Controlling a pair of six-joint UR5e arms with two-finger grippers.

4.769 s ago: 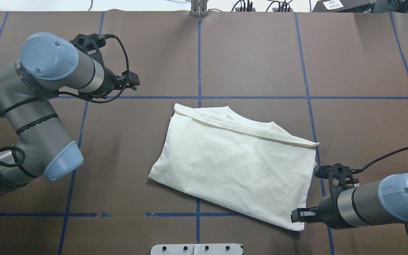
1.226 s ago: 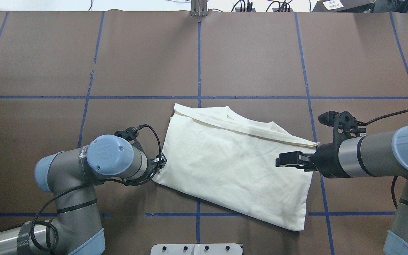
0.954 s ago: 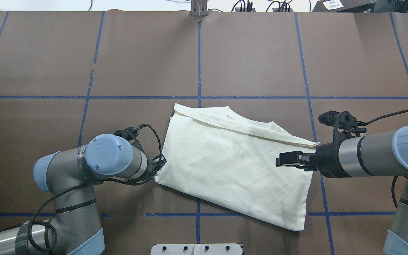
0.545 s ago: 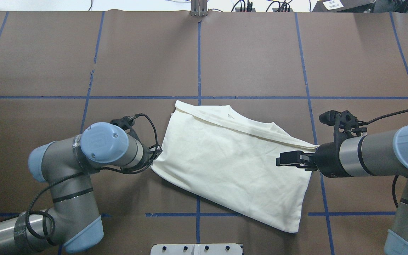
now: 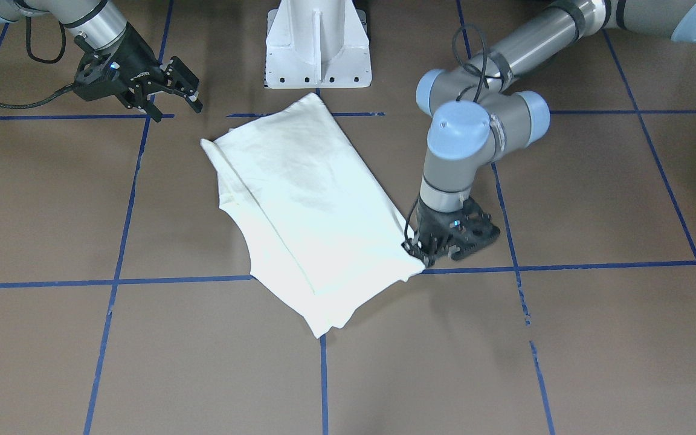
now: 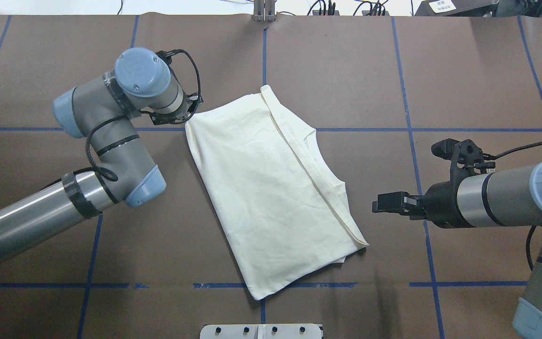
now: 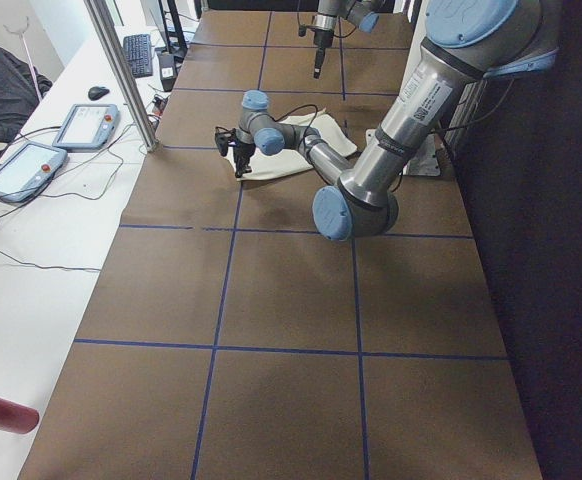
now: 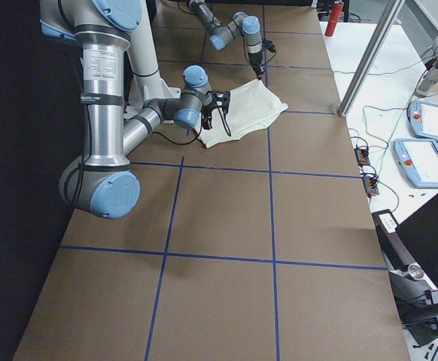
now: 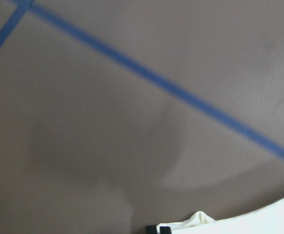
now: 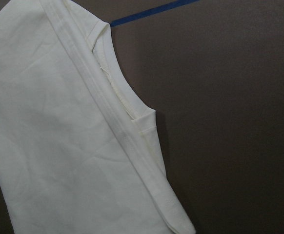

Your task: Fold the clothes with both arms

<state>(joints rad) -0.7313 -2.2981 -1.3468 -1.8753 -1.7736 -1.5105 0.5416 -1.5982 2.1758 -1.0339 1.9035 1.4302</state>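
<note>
A cream shirt [image 6: 275, 188] lies flat near the middle of a brown worktop [image 6: 346, 70] marked with blue tape lines [image 6: 478, 129]. The shirt is already narrowed into one long panel, plain side up, with no print or loose sleeve showing. A folded band and the neckline run along the edge nearer the right arm [image 6: 487, 202]. The panel sits at a slant, one short end towards the far side of the worktop and the other towards the robot. As a judgement, the lengthwise folds are done; what seems left is squaring the panel up and folding it across its length into a compact stack.

The left arm [image 6: 125, 136] is bent sharply at the elbow, its wrist pointing straight down over the shirt's far corner on that side. The left end effector [image 5: 422, 257] sits low on the worktop and appears closed on that corner; the left wrist view shows a small tuft of cream cloth at its tip.

The right arm reaches in level from its own side. The right end effector [image 6: 380, 205] hovers just beside the shirt's banded edge, apart from the cloth, fingers spread and holding nothing
</note>
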